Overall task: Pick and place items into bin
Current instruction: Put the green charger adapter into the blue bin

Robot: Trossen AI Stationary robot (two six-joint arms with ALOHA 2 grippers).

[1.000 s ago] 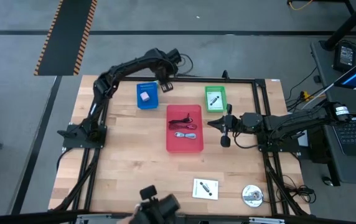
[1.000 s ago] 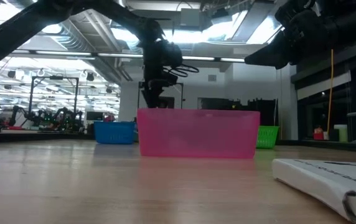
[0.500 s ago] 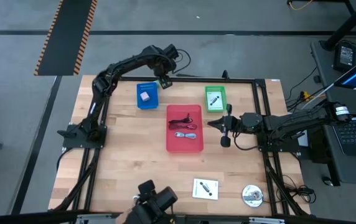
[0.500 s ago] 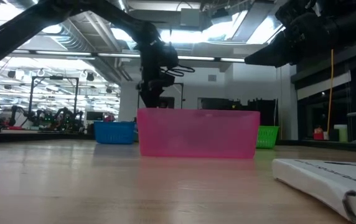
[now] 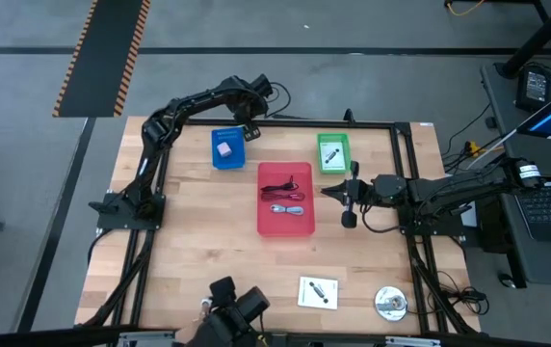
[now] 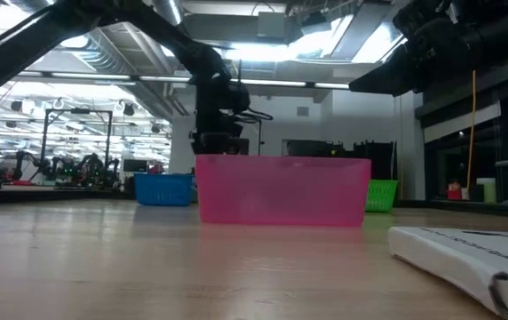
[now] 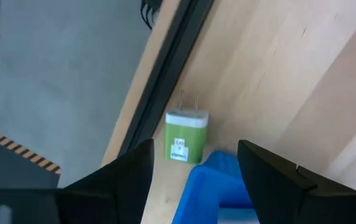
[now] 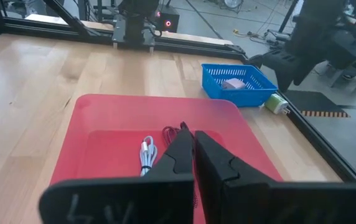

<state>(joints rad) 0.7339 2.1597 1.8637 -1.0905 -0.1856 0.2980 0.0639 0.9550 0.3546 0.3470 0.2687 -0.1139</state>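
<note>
My left gripper (image 5: 249,125) hangs open at the table's far edge, beside the far right corner of the blue tray (image 5: 227,149). Below it, between its fingers in the left wrist view, a white-green plug packet (image 7: 186,135) lies flat on the table against that corner; my left gripper (image 7: 195,148) does not touch it. A pink block (image 5: 224,148) lies in the blue tray. Black and reddish coiled cables (image 5: 285,193) lie in the red tray (image 5: 285,226). My right gripper (image 5: 328,193) waits shut, right of the red tray.
A green tray (image 5: 333,164) with a white card (image 5: 331,154) stands at the far right. A white card (image 5: 317,291) and a silver disc (image 5: 389,303) lie near the front edge. A black frame rail (image 7: 165,74) runs along the far edge behind the plug.
My left gripper has opened and come down and moved a little left, toward the blue tray's corner. My right arm has kept still.
</note>
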